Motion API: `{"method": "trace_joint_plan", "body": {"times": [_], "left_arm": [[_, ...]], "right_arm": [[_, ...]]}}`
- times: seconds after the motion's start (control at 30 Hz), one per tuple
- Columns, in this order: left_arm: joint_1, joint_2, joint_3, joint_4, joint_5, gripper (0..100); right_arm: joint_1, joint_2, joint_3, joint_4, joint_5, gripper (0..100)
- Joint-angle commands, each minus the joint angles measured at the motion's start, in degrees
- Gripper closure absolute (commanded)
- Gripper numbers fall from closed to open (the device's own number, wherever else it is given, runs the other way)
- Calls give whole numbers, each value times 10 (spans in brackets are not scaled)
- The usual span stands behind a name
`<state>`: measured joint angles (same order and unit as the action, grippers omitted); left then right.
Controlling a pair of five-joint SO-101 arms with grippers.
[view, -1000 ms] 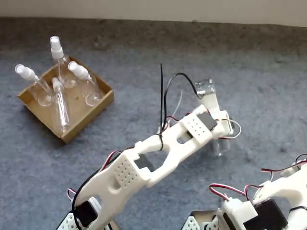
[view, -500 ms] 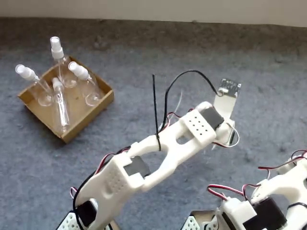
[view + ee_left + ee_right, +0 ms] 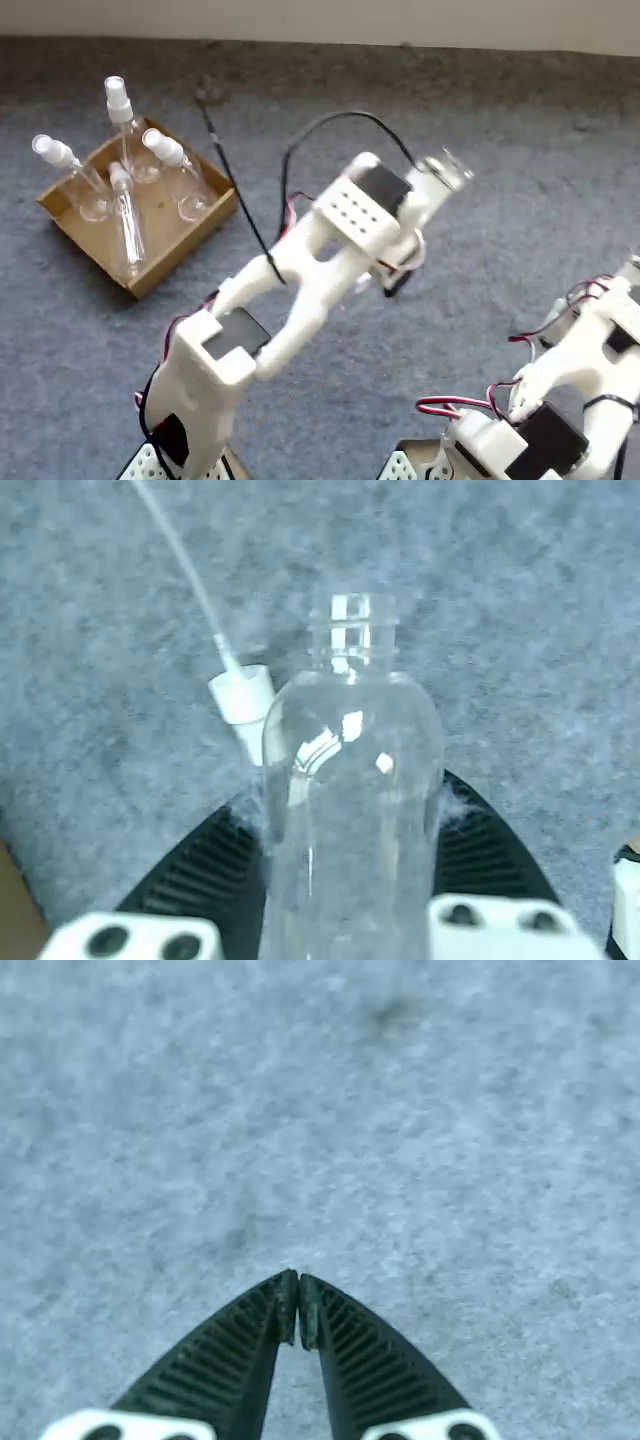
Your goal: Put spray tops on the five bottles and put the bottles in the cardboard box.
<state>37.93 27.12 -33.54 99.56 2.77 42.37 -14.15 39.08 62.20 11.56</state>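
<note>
My left gripper (image 3: pixel 350 825) is shut on a clear bottle (image 3: pixel 350 760) with an open neck and no top. In the high view that bottle (image 3: pixel 447 172) is held above the carpet at mid-table, tilted, at the end of the raised left arm. A white spray top (image 3: pixel 243 695) with its long thin tube lies on the carpet just beyond the bottle. The cardboard box (image 3: pixel 190 238) sits at the far left with several capped bottles (image 3: pixel 172 165) in it, one lying flat. My right gripper (image 3: pixel 298 1312) is shut with nothing in it, over bare carpet.
Grey carpet covers the whole table. The right arm (image 3: pixel 570 380) stands at the near right corner. Black and red cables (image 3: pixel 235 185) arch over the left arm. A pale wall strip runs along the far edge.
The left arm has risen and swung left toward the box side, carrying the bottle up off the carpet. The right arm has reached further forward.
</note>
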Motion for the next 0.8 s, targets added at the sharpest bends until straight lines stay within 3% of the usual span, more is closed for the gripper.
{"method": "trace_joint_plan", "body": {"times": [0.0, 0.13, 0.3, 0.53, 0.77], "left_arm": [[-73, -73, -5, 12, -11, 947], [-84, -155, 76, 12, -27, 946], [-93, -278, 205, 9, -136, 947], [-180, -349, 347, 6, -170, 944], [-243, -349, 480, -157, -171, 944]], "right_arm": [[-82, -23, -3, 30, 2, 993], [-157, -23, -7, 51, 2, 993], [-247, -23, -8, 72, 2, 993], [-358, -23, -10, 69, 1, 993], [-420, -23, -66, 69, -2, 993]]}}
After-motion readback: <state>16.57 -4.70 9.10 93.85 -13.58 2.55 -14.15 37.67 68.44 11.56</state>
